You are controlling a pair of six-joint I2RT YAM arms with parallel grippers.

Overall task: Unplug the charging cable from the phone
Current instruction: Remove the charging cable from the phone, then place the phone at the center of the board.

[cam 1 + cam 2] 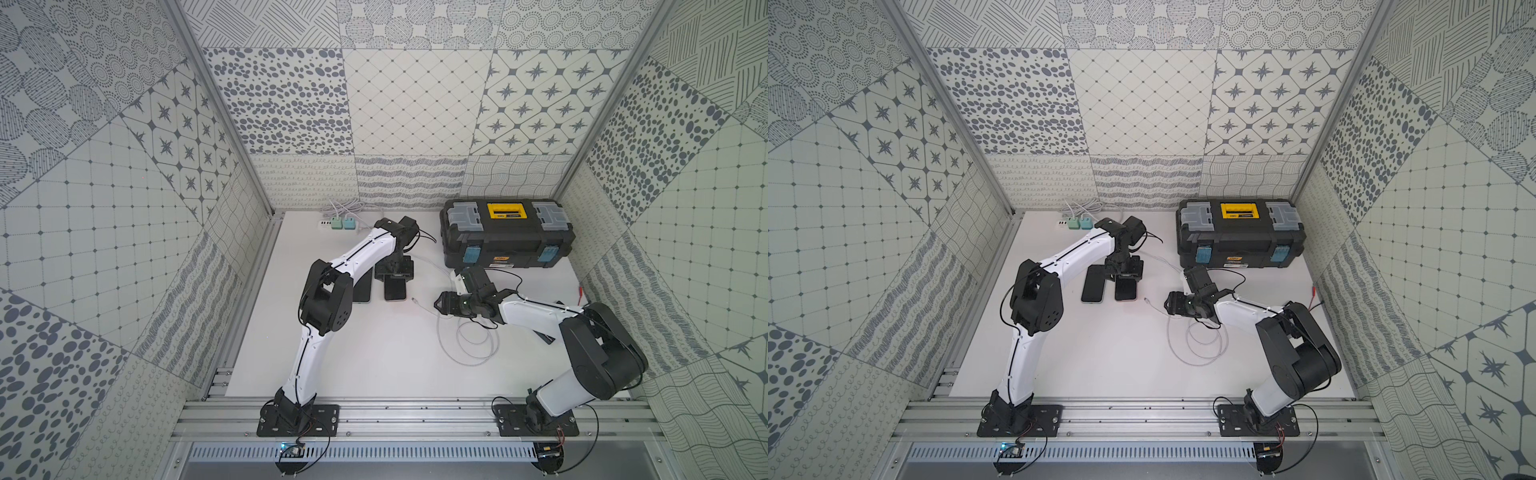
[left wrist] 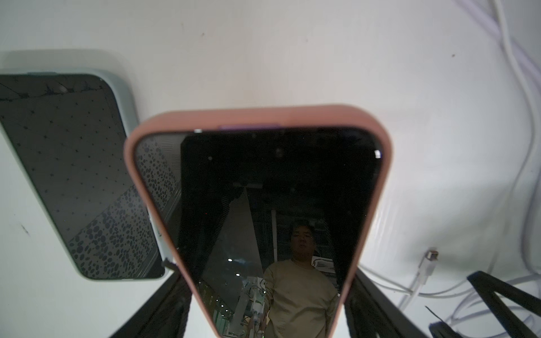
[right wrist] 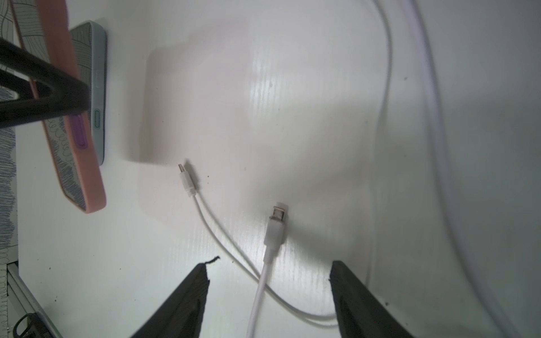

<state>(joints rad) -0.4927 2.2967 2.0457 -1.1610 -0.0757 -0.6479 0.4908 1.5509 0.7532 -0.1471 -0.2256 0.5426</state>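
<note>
The left gripper (image 2: 265, 275) pinches the pink-cased black-screened phone (image 2: 257, 190) by its two long sides. The white charging cable (image 3: 274, 231) is out of the phone. Its cord runs between the jaws of the right gripper (image 3: 269, 267), which stand wide apart and touch it on neither side. Its plug sits just beyond their tips over the white tabletop (image 3: 292, 117), well apart from the phone.

No legible text anywhere. The toolbox (image 1: 509, 243) carries two labels: a yellow plate (image 1: 507, 210) with dark print at the centre of its lid, and a small orange sticker (image 1: 500, 261) low on its front wall, between the blue latches (image 1: 471, 254). In both top views the print is too small and blurred to read.
</note>
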